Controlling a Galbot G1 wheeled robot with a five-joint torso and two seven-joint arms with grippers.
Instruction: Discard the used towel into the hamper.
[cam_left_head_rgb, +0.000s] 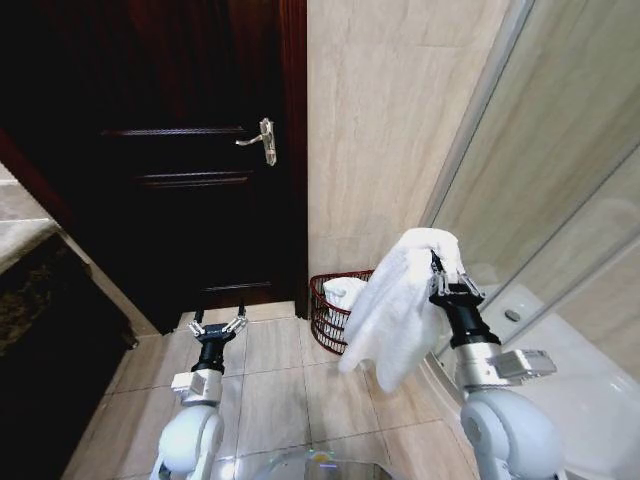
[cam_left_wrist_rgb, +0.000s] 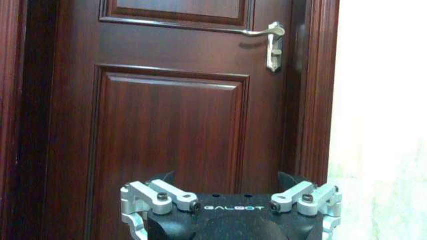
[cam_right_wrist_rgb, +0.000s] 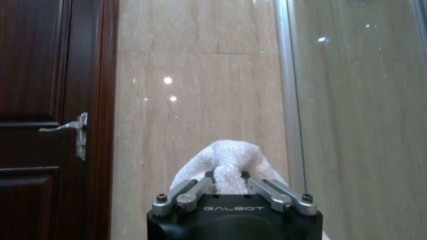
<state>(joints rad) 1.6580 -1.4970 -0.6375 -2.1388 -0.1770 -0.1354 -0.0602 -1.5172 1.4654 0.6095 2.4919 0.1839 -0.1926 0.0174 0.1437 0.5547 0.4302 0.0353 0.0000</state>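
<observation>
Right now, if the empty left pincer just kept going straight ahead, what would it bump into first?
Most likely the door: the left pincer faces its lower panel squarely, with nothing visible in between, though the gap is hard to judge.

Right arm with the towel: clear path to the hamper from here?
Probably yes. The right gripper holds the towel raised just beside the hamper, whose open top has nothing over it; a white cloth already lies inside.

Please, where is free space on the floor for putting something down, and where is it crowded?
Bare floor tiles lie between the left gripper and the hamper, in front of the dark door. It is crowded by the hamper at the wall: the right gripper holds the white towel there, beside the glass shower screen.
</observation>
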